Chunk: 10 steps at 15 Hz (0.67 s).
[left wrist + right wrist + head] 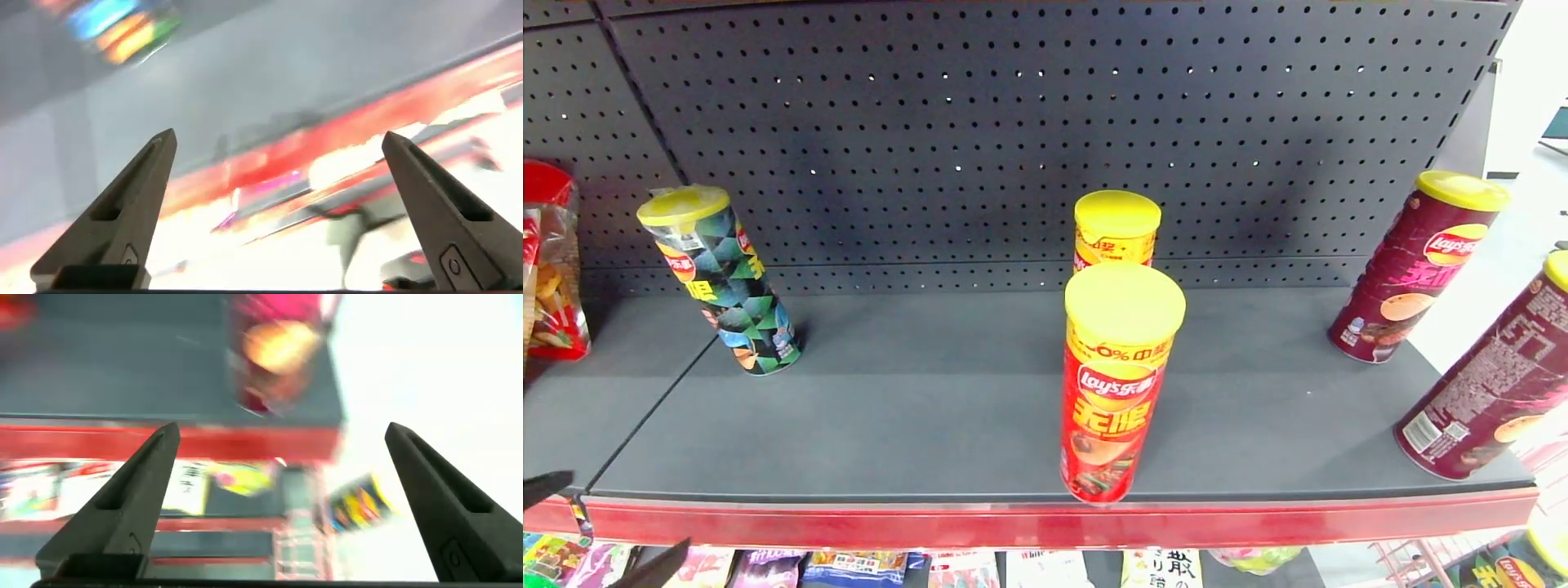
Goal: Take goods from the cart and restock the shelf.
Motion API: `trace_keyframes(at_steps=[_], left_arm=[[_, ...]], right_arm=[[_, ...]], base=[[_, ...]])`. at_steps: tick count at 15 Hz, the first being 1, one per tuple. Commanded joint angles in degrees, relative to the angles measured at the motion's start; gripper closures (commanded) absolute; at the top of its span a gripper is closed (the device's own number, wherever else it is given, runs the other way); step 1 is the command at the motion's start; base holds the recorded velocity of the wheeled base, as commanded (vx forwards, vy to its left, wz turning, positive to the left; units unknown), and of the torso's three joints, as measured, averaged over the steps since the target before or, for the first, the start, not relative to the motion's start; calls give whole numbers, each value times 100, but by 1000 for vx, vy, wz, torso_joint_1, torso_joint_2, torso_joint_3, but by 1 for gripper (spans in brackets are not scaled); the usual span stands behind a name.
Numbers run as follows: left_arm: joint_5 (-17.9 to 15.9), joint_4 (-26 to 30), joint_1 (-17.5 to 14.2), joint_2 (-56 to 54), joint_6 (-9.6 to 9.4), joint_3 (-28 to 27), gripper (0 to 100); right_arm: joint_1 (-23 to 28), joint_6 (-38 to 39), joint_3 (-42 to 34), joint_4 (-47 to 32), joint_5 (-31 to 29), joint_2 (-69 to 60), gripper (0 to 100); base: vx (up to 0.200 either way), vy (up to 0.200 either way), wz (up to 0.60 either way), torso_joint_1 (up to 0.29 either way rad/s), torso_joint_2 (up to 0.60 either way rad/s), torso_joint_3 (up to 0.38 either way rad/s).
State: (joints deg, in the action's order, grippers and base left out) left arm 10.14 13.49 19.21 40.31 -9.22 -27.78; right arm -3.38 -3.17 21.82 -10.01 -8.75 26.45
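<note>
Several yellow-lidded chip cans stand on the dark grey shelf (931, 408). A red can (1119, 384) stands at the front edge with a second red can (1116, 229) behind it. To the left is a green-and-black patterned can (723, 282). A maroon can (1417, 269) is at the back right, and another maroon can (1490, 376) at the right front corner. My left gripper (605, 527) is open and holds nothing, below the shelf's left front edge; the left wrist view shows the same gripper (278, 137). My right gripper (282, 429) is open and holds nothing, facing a blurred maroon can (278, 355).
A perforated back panel (1013, 122) closes the shelf behind. A red snack bag (547, 261) sits at the far left. A red price strip (1013, 523) runs along the shelf front, with packets (849, 567) on the shelf below. A pink wire frame (1413, 555) shows at bottom right.
</note>
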Motion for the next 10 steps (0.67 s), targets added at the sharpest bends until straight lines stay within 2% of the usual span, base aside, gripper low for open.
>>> trace_keyframes(at_steps=[1, 8, 10], left_arm=[[322, 373, -418, -1210, -89, -8, 0], [322, 391, -418, -1447, -159, 36, 0], [322, 391, -418, -1509, -159, 89, 0]], right_arm=[[171, 1, -222, -10, -109, -299, 0], [179, -87, -345, -27, -118, -395, 0], [179, -114, -398, -27, -118, -404, 0]], base=[[0, 0, 0, 0, 0, 0], [0, 0, 0, 0, 0, 0], [-200, 0, 0, 2, 0, 2]])
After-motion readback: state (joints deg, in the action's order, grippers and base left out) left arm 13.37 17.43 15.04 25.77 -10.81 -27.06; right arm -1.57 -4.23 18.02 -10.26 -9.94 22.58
